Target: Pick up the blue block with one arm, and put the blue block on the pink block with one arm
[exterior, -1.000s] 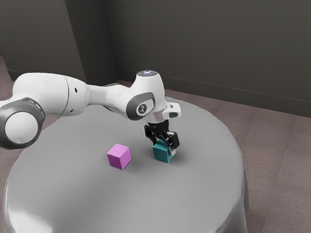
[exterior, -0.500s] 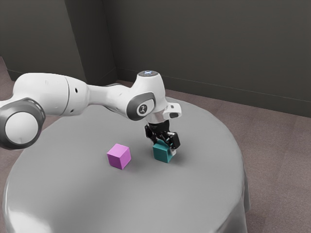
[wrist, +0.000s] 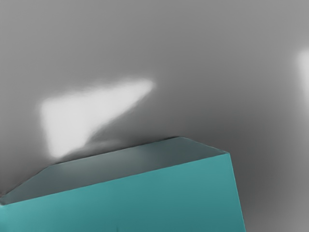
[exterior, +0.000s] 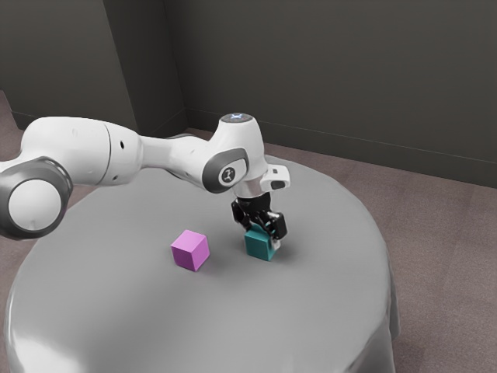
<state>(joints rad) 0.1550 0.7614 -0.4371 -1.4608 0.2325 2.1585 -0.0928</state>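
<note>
The blue block (exterior: 258,247), teal in colour, rests on the round grey table (exterior: 326,311) right of centre in the exterior view. My black gripper (exterior: 262,235) reaches straight down onto it, with a finger on each side of its upper part, shut on the block. In the wrist view the blue block (wrist: 145,198) looms large just under my hand, with the grey tabletop (wrist: 193,48) beyond it. The pink block (exterior: 190,250) sits on the table a short way toward the exterior view's left, apart from the blue one.
The table's edge drops off well to the exterior view's right of the blue block. Dark walls and a brown floor (exterior: 450,233) surround the table. My white arm (exterior: 155,159) spans the table's back left.
My hand has barely moved. The fingers are still on the blue block, which has stayed in place.
</note>
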